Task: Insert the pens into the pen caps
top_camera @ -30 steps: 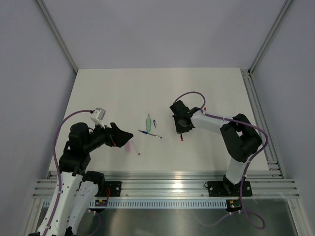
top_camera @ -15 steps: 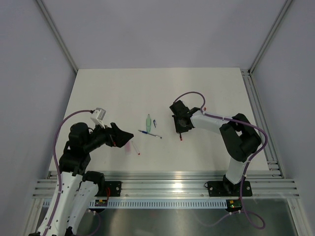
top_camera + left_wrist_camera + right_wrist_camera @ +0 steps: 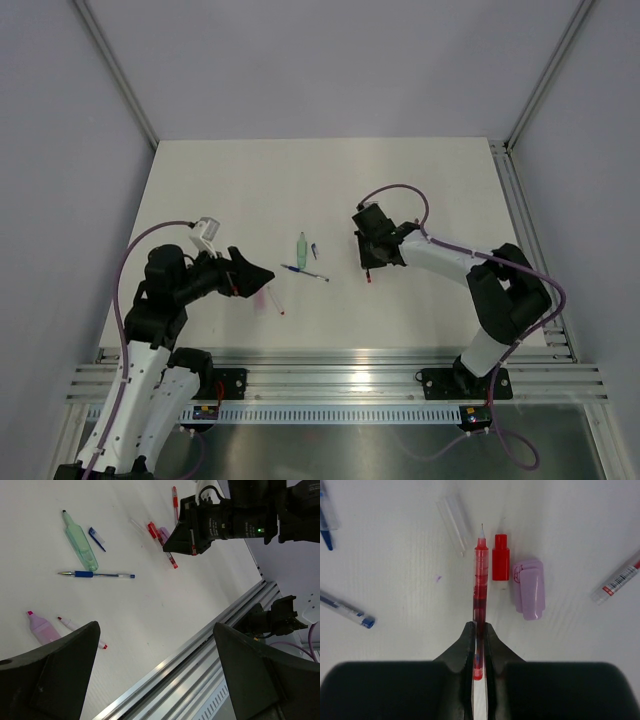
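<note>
Red pen (image 3: 480,580) pinched by the right end effector (image 3: 479,632)
Next, judging by the layout, line its tip with the red cap (image 3: 500,557) beside it; left end effector (image 3: 155,630) wide, empty.

Left arm (image 3: 160,300): folded upright over its base, wrist angled toward table centre. Left gripper (image 3: 262,277): jaws spread wide, nothing between them, fingers (image 3: 60,675) far apart at frame's bottom corners in wrist view. Right arm (image 3: 450,258): stretched low toward table centre, elbow bent back at right. Right gripper (image 3: 368,264): pointing down, jaws pinched on rear end of red pen (image 3: 480,575).
</note>
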`<state>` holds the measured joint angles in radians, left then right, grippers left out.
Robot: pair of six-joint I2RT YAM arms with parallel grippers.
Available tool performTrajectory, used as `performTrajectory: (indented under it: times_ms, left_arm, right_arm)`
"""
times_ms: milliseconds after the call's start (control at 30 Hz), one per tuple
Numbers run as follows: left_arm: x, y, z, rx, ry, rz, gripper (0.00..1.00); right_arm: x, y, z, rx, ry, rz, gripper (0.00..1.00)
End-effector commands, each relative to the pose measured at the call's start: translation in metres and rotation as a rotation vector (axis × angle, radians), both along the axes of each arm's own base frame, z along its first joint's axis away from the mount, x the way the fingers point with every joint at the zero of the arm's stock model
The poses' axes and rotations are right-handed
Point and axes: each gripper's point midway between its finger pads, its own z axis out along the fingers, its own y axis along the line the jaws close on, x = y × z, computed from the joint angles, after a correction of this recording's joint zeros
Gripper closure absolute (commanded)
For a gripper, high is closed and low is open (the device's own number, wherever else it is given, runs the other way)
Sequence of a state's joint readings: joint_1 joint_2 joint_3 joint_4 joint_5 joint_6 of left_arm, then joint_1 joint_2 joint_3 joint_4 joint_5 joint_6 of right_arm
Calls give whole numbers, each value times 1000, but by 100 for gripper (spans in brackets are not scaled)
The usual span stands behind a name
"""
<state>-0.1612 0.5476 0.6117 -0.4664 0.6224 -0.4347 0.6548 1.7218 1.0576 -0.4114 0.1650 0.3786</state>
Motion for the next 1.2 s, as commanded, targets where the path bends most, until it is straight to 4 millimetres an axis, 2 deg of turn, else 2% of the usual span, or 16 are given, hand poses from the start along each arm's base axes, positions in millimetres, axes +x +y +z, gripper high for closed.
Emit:
performTrajectory:
  times_ms: [0, 67, 133, 233, 267, 333, 400, 433, 467, 533, 600, 633, 733, 767, 933, 1167]
  left_arm:
    - [3, -6, 11, -45, -25, -29, 1]
    - [3, -10, 11, -66, -12, -45, 1]
    - [3, -13, 5, -82, 21, -56, 1]
    - [1, -25, 7, -163, 48, -103, 1]
    - [1, -32, 8, -182, 34, -125, 1]
    - [5, -41, 2, -204, 82, -125, 16]
    - [5, -59, -5, -188, 111, -147, 24]
    - [2, -73, -3, -183, 94, -176, 25]
    - [2, -81, 1, -193, 92, -186, 25]
    - [0, -105, 1, -183, 90, -227, 26]
    - [2, -118, 6, -169, 71, -237, 27]
    - [4, -128, 4, -161, 61, -237, 28]
    - [12, -141, 13, -195, 2, -207, 34]
    - [17, -143, 11, -201, 8, -194, 39]
    - [29, -158, 22, -251, -26, -181, 48]
    - [35, -174, 23, -240, -33, -204, 49]
  right_arm:
    - [11, 11, 46, 109, -142, -10, 100]
    - [11, 11, 59, 138, -179, -7, 100]
    - [9, 14, 65, 164, -185, 2, 100]
    - [3, 28, 81, 254, -216, 42, 100]
    - [0, 35, 93, 313, -236, 62, 100]
    - [-4, 41, 104, 369, -259, 81, 100]
    - [-9, 47, 122, 444, -296, 90, 100]
    - [-16, 50, 124, 476, -288, 111, 100]
    - [-16, 53, 140, 527, -332, 112, 100]
    - [-22, 57, 154, 576, -369, 133, 100]
    - [-30, 62, 163, 619, -385, 149, 100]
    - [-33, 66, 177, 677, -419, 161, 100]
    - [-45, 68, 191, 753, -442, 186, 100]
    - [-47, 70, 199, 787, -456, 189, 100]
    - [-58, 68, 213, 850, -472, 204, 100]
    - [-66, 70, 221, 900, -468, 227, 100]
